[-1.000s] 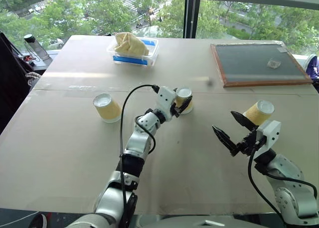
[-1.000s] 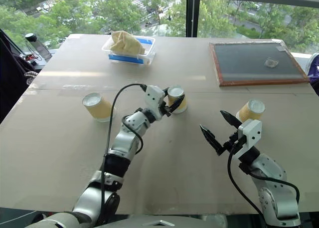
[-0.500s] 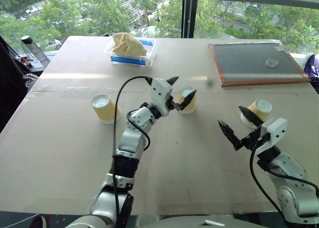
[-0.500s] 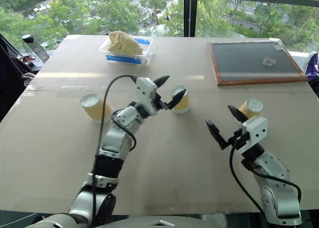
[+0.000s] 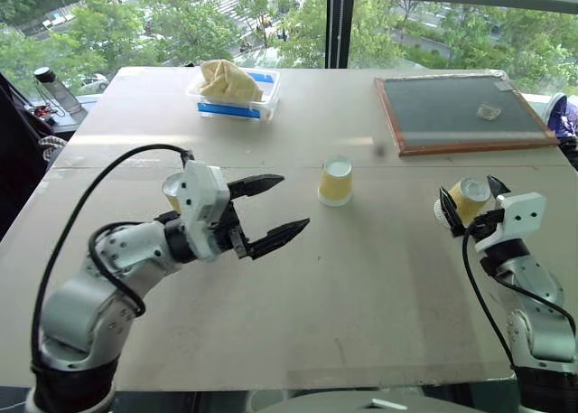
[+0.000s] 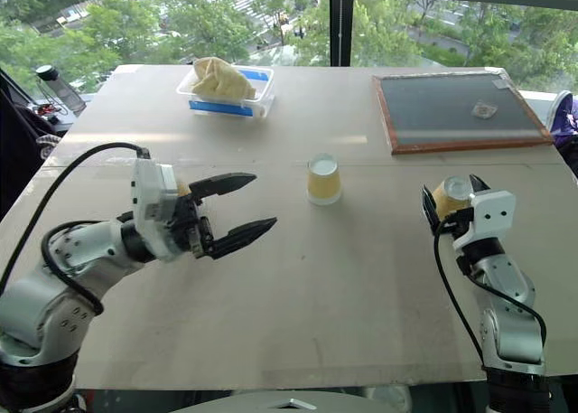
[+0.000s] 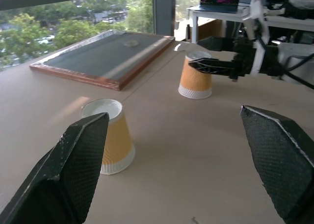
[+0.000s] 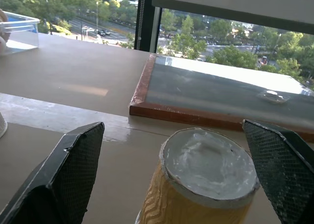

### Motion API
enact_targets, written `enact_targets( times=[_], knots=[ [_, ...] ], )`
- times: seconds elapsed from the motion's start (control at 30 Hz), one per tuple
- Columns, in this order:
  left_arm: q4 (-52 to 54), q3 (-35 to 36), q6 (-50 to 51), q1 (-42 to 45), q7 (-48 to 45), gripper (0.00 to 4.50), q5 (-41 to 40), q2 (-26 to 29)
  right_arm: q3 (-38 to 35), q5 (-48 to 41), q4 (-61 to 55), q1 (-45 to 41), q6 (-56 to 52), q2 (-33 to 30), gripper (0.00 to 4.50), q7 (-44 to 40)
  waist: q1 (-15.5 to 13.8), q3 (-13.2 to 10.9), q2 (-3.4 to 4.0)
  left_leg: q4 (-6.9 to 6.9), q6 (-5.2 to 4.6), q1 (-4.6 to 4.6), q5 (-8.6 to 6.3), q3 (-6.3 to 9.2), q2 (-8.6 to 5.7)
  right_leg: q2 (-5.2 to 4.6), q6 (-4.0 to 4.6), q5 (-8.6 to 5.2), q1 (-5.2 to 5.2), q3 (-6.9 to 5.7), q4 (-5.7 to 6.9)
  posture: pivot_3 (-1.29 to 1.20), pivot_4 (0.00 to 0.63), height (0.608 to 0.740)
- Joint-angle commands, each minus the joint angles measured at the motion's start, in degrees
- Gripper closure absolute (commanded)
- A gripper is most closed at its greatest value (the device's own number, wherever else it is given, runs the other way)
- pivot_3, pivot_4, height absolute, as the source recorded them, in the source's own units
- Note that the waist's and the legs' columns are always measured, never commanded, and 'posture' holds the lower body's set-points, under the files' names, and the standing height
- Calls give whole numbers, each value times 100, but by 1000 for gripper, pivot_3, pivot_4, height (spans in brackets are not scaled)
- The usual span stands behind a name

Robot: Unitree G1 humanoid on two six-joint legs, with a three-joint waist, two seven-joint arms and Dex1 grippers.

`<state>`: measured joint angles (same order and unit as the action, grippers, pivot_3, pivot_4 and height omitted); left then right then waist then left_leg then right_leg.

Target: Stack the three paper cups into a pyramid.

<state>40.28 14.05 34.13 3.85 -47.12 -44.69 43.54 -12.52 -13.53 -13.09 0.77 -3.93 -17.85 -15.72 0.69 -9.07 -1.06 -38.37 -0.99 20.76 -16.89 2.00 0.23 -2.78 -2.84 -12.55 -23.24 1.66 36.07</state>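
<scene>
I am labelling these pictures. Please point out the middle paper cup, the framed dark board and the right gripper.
Middle paper cup [image 5: 335, 183], left eye view, on its yellow side.
Framed dark board [image 5: 456, 111], left eye view, on its dark surface.
Right gripper [image 5: 470, 197], left eye view, midway between its fingertips.

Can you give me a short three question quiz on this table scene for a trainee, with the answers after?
1. True or false: the three paper cups are already stacked into a pyramid.
2. Multiple choice: the right gripper stands with its jaws
A. shut on the middle cup
B. open on either side of the right cup
C. resting on the framed board
3. Fill in: the clear tub holding something crumpled and tan has a ____ label.

Key
1. False. The middle cup, the right cup and the left cup stand apart on the table, all upside down.
2. B
3. Blue
</scene>
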Motion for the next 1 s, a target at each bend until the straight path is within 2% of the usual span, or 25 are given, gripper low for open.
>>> enact_targets(
  times=[0.03, 0.33, 0.43, 0.53, 0.57, 0.77, 0.87, 1.0],
  knots=[
    [291, 313, -63, -253, -255, 96, -232, 232, -209, -130, 103, -151, -113, 54, 0, 141, 4, -2, 4, 0, 0, 0, 0, 0, -2, 1, 0, 0, 0, 1, 1, 0, 150, 740],
    [315, 334, -205, -376, -403, 96, -372, 276, -262, -432, 277, -337, -358, 61, 0, 27, 6, -5, 8, 3, 0, 3, 0, -2, -4, 3, 0, 0, -1, 0, -1, 0, 150, 740],
    [319, 304, -188, -321, -387, 0, -379, 306, -280, -441, 299, -340, -431, 72, 973, 88, 7, -5, 8, 3, 0, 3, 0, -3, -4, 3, 0, 0, -1, 1, -2, 0, 150, 740],
    [333, 278, -171, -255, -345, 0, -413, 310, -291, -440, 301, -338, -420, 78, 2393, 89, 6, -5, 9, 3, 0, 2, 0, -3, -4, 3, 0, 0, -1, 1, -1, 0, 150, 740],
    [343, 282, -154, -252, -322, 0, -435, 305, -290, -439, 300, -337, -407, 79, 2554, 83, 7, -5, 9, 3, 0, 3, 0, -3, -4, 4, 0, 0, -1, 0, -1, 0, 150, 740],
    [382, 455, -126, -705, 10, 0, -313, 178, 64, -243, 237, -408, -289, -29, 2555, -217, 19, -6, 10, 5, 0, 2, 0, -3, -2, 4, 0, 0, -2, 6, -4, 0, 150, 740],
    [424, 667, -224, -1028, 323, 0, -169, 26, 513, -411, 11, -579, -687, -76, 2555, -614, 51, -9, 13, 5, -1, -3, 0, -9, 3, 5, 0, 0, -3, 13, -4, 0, 150, 740],
    [543, 984, -252, -1335, 630, 0, -173, -130, 918, -452, -139, -916, -1218, 32, 2555, -632, 27, -9, 13, 5, -1, -1, 0, 0, 6, 10, 0, 0, -3, 7, -2, 0, 150, 740]
  ],
)
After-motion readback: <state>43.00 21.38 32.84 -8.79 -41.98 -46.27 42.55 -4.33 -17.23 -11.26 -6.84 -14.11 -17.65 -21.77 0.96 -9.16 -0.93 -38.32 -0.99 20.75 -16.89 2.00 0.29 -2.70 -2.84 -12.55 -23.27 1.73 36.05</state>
